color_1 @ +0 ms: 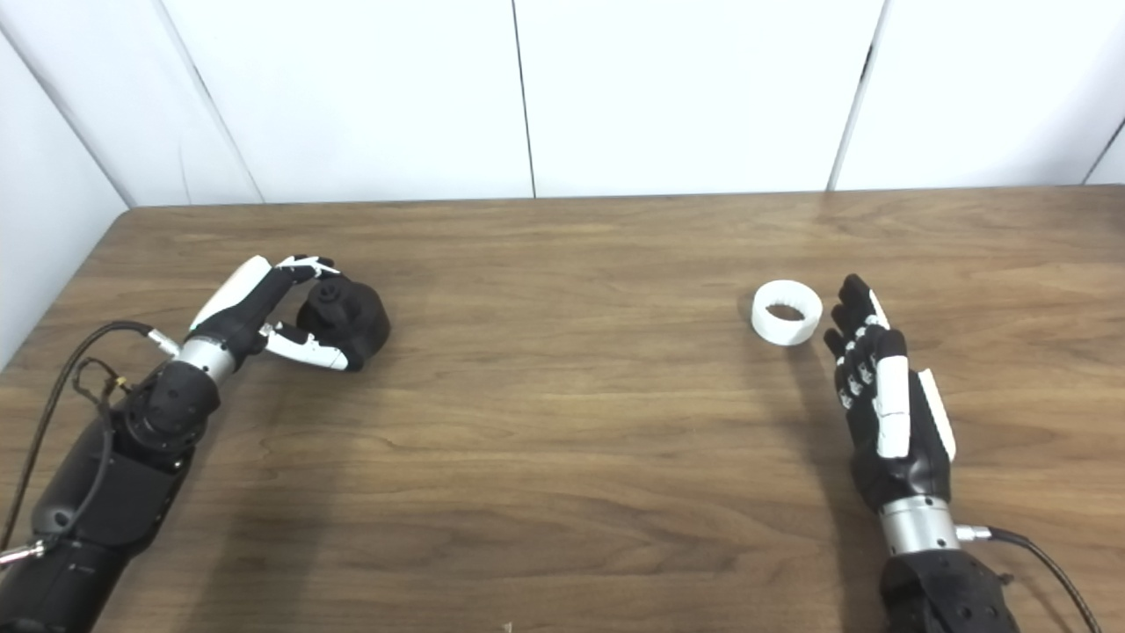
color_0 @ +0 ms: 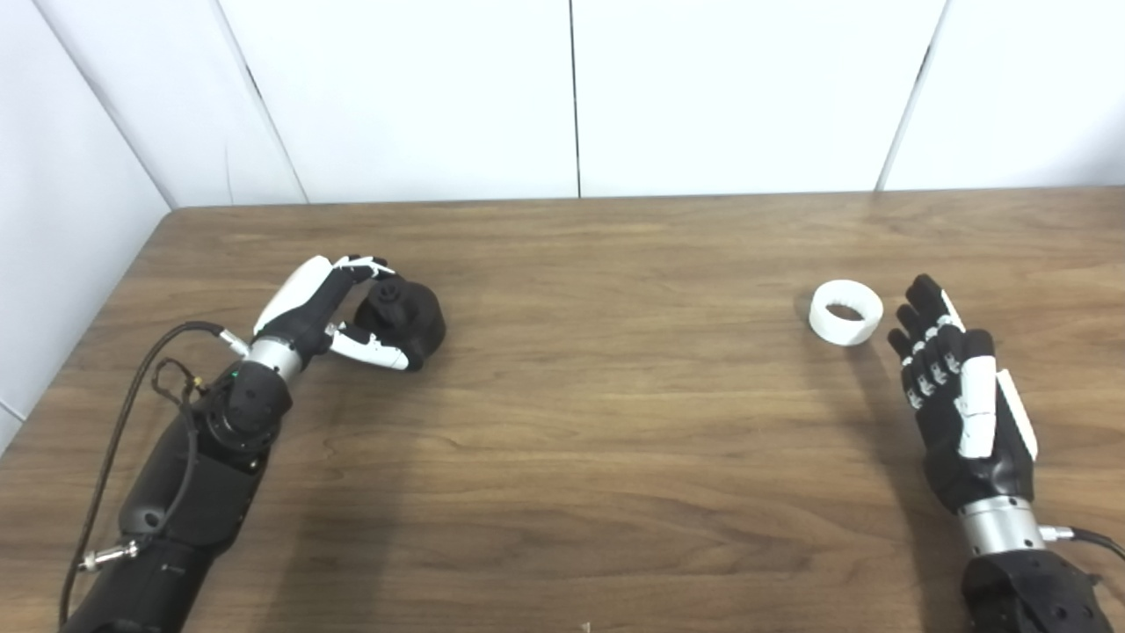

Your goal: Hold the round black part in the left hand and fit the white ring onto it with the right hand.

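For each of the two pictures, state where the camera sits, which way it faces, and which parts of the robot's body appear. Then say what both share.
Left eye view: on the head, looking down at the table; both arms rise from the bottom edge.
Right eye view: beside it, facing the same way; things sit further left in the picture.
Shared: left hand around the round black part, open right hand beside the white ring.

The left hand (color_0: 338, 308) and the right hand (color_0: 962, 400) are built in black with glossy white shell plates over back and fingers. Each is joined to its arm by a silver metal wrist collar (color_0: 997, 525). The forearms are cased in matte black, and a dark cable (color_0: 123, 396) is looped along the left forearm (color_0: 189, 492).
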`<action>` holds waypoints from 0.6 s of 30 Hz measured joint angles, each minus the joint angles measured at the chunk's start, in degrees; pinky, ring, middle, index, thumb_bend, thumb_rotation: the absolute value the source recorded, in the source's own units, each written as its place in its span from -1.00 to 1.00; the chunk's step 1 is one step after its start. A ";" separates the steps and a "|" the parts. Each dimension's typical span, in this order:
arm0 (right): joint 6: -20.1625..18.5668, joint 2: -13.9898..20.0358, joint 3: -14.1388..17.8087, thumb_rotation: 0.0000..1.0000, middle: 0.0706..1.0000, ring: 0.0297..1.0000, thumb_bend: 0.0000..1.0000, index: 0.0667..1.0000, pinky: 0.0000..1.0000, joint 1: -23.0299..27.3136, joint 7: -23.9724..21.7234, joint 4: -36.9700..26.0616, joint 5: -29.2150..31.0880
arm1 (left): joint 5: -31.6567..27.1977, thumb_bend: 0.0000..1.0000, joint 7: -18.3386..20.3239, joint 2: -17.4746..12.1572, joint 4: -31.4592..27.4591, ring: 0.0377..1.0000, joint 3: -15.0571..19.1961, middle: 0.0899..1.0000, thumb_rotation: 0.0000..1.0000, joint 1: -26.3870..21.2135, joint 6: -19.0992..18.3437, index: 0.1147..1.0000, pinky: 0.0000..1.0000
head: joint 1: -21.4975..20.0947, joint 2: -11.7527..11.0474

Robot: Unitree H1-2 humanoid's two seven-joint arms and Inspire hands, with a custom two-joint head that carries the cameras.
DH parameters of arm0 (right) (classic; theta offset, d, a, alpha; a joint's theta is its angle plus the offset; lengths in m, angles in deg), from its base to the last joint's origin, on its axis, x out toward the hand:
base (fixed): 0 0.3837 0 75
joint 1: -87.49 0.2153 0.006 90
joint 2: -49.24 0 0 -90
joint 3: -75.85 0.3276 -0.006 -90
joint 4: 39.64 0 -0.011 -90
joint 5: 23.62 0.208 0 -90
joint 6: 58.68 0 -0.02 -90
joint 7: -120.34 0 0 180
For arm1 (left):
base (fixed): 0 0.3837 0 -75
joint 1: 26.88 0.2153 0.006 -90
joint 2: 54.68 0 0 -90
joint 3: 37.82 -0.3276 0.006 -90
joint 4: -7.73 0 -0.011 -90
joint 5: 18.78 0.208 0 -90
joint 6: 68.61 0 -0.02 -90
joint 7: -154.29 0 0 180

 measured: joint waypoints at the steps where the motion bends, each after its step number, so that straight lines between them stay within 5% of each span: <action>1: 0.00 0.03 0.00 1.00 0.99 1.00 0.28 0.96 1.00 0.00 0.00 0.00 0.02 | -0.05 0.70 -0.02 0.05 0.04 1.00 0.06 0.81 -0.67 0.00 0.09 0.10 0.95 | 0.00 0.00; 18: -0.79 1.08 -0.05 1.00 0.99 1.00 0.31 0.97 1.00 0.02 -0.16 -0.01 0.77 | -0.44 0.71 -0.15 3.10 -2.55 1.00 1.08 0.79 -0.65 1.66 0.28 0.11 0.96 | -0.62 0.97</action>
